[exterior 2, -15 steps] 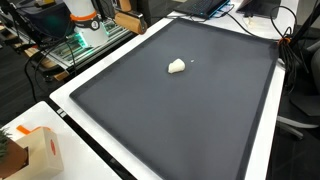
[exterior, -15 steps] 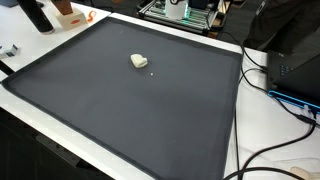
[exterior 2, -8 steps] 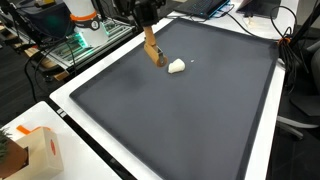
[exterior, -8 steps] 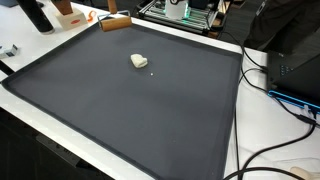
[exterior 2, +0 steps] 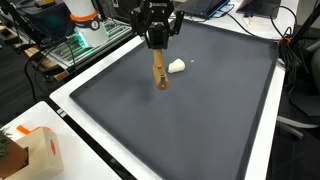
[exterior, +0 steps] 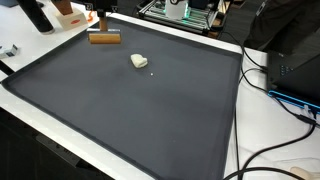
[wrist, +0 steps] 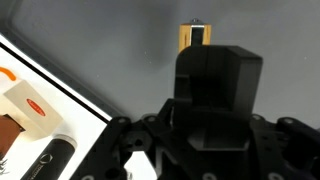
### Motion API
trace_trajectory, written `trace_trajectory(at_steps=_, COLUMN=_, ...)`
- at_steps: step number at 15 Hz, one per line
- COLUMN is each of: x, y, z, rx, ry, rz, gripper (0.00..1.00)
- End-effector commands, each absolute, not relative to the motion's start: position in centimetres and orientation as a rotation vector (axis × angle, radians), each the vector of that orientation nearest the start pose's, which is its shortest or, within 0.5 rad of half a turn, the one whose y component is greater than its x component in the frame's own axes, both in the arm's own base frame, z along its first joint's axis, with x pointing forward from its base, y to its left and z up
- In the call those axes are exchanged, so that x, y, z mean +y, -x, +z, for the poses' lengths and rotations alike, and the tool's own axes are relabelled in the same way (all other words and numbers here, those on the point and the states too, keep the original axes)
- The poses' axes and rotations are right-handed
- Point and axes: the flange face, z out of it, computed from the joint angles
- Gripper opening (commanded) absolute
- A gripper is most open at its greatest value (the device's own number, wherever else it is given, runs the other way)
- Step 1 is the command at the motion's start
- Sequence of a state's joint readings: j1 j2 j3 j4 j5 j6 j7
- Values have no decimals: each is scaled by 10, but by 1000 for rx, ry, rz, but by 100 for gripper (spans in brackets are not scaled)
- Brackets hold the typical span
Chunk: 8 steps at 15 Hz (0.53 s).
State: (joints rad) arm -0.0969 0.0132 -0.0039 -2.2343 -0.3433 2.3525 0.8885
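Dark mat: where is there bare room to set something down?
The mat is bare from the white lump to its near edge and across to the table. It is crowded only at the lump and by the far border, where the pincer holds a wooden roller.

- My gripper [exterior 2: 157,46] has come further out over the dark mat [exterior 2: 200,130]. A second ago it was out of sight in both exterior views.
- The wooden roller [exterior 2: 160,72] clamped in it came along, from beyond the mat to just inside the mat's far border.
- In an exterior view the roller [exterior: 104,38] has moved in from the far border.
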Motion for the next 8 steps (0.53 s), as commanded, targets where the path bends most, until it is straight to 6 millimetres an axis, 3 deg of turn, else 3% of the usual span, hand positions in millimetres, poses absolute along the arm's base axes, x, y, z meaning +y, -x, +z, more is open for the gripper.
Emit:
trace_trajectory(at_steps=1, x=-48, y=-548, z=365, rx=1326, ry=3139, rz=-341, gripper=23)
trace_trajectory(at_steps=8, x=-18, y=-558, z=337, rx=1335, ry=3340, rz=-347, gripper=23)
